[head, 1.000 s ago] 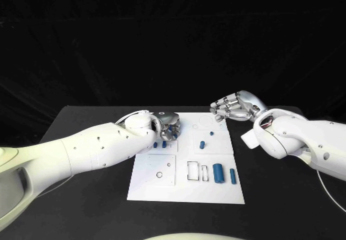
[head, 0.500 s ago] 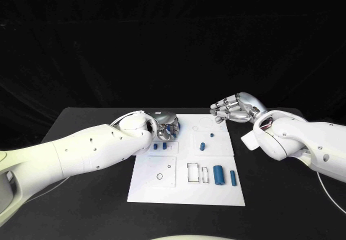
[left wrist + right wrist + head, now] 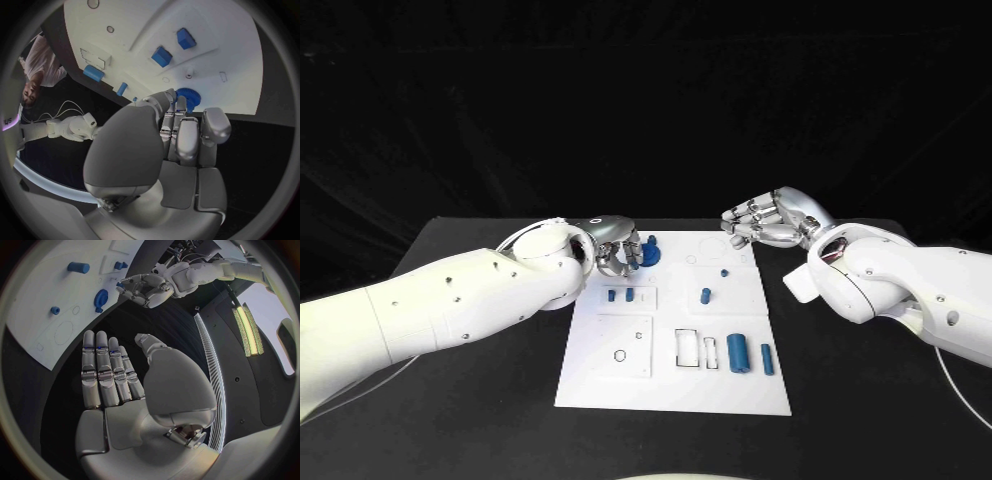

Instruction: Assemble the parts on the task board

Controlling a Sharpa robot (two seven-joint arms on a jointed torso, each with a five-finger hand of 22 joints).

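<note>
Left hand (image 3: 620, 254) grips small blue part (image 3: 649, 251) at its fingertips, centre-left of frame over the task board (image 3: 672, 385) far-left corner, blue gear lying flat on the board. Right hand (image 3: 769, 220) centre-right, fingers apart, holding nothing, off board.

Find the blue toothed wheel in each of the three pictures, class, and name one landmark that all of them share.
Head view: the blue toothed wheel sits at the left hand, over the white board's far end.
Left wrist view: the wheel shows just beyond the fingertips.
Right wrist view: the wheel lies beside the left hand.
Shared landmark: the white board.
</note>
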